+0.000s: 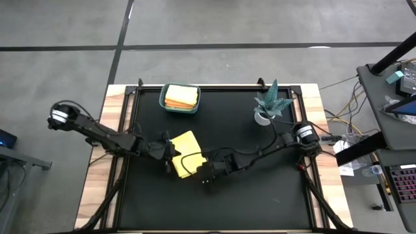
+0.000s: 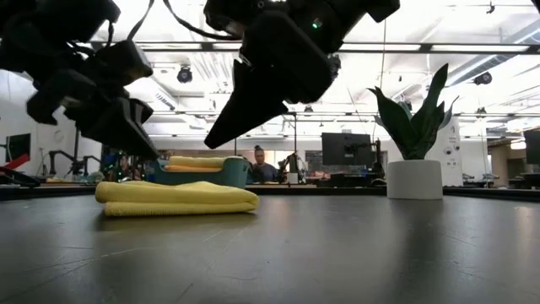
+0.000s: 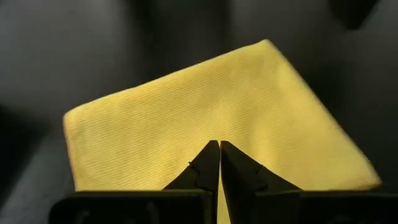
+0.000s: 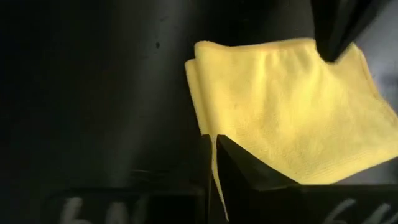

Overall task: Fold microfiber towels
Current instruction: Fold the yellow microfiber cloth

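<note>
My left gripper [image 1: 170,148] hangs over the left edge of the yellow towel [image 1: 187,154], fingers [image 3: 204,167] pressed together and holding nothing; in the left wrist view their tips meet in a point just above the cloth. The towel lies folded flat on the black mat [image 1: 260,195], a little left of centre, and in the low view it shows as a low stack of layers [image 2: 177,198] resting on the surface. My right gripper [image 1: 203,170] is at the towel's right corner, nearest the table's front, fingers together too and empty, raised clear of the mat as the low view shows.

Behind the towel, at the back of the mat, stands the teal bin [image 1: 180,99] with folded towels [image 1: 181,96] inside, orange and yellow as far as I can tell. To the right of it, well apart, the potted plant [image 1: 270,104] stands upright in its white pot.
</note>
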